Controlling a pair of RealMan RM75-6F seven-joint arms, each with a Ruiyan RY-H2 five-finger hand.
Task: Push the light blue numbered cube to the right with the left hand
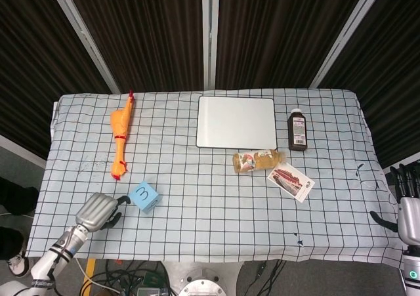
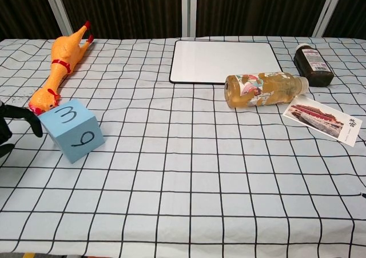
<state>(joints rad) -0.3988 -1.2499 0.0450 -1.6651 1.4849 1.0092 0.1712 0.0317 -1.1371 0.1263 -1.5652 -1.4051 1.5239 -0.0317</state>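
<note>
The light blue numbered cube (image 1: 144,195) sits near the table's front left, turned at an angle to the grid, with a 3 on top. The chest view shows the cube (image 2: 72,130) with a 9 on its front face. My left hand (image 1: 97,211) lies just left of it on the cloth, holding nothing. One dark finger (image 2: 30,119) reaches the cube's left corner. My right hand (image 1: 408,207) stays off the table's right edge, fingers upright and apart, holding nothing; the chest view does not show it.
An orange rubber chicken (image 1: 120,136) lies behind the cube. A white board (image 1: 236,122), a brown bottle (image 1: 297,130), a lying tea bottle (image 1: 257,160) and a postcard (image 1: 290,181) occupy the back and right.
</note>
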